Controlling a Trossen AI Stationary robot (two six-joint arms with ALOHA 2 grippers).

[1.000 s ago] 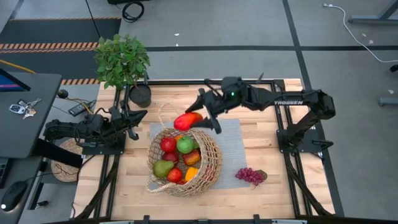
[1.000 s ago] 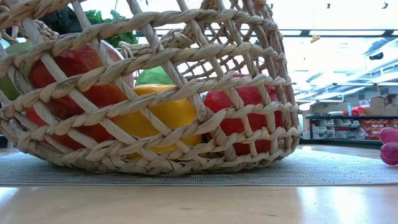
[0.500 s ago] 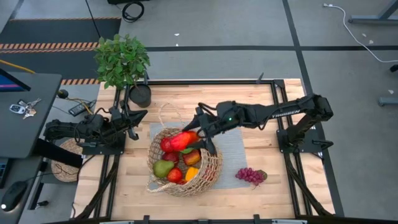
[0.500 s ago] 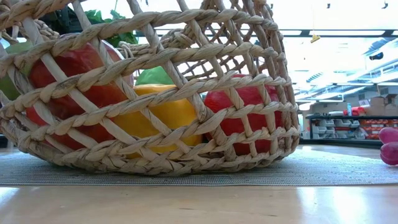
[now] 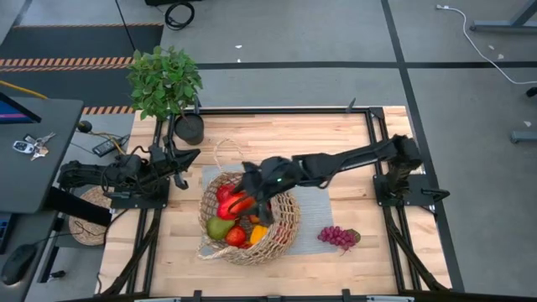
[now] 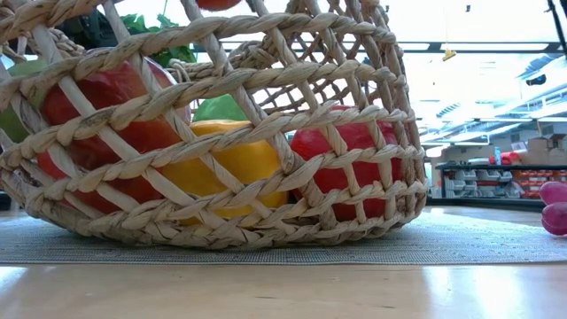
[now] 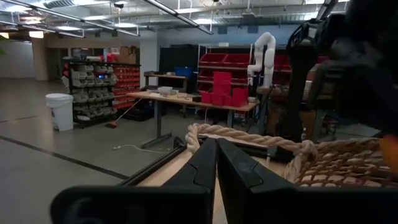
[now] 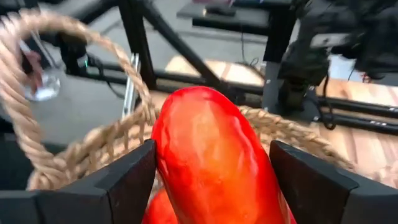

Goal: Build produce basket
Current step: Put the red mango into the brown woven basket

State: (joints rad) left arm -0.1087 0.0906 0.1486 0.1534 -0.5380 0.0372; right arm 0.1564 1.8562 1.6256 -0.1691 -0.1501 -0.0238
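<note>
The right hand, pinching a red fruit, is now lowering it into the basket, having come from the rim; release comes next. Left hand is pressed together.

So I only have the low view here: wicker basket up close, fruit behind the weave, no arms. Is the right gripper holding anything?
Observer: Yes. The right gripper is shut on a long red fruit, directly over the basket.
Operator: And the left arm?
Observer: The left gripper is shut and empty, parked at the table's left side, pointing at the basket's looped handle.
Operator: Any produce outside the basket?
Observer: Only the purple grapes, lying on the grey mat's corner, right of the basket.
</note>
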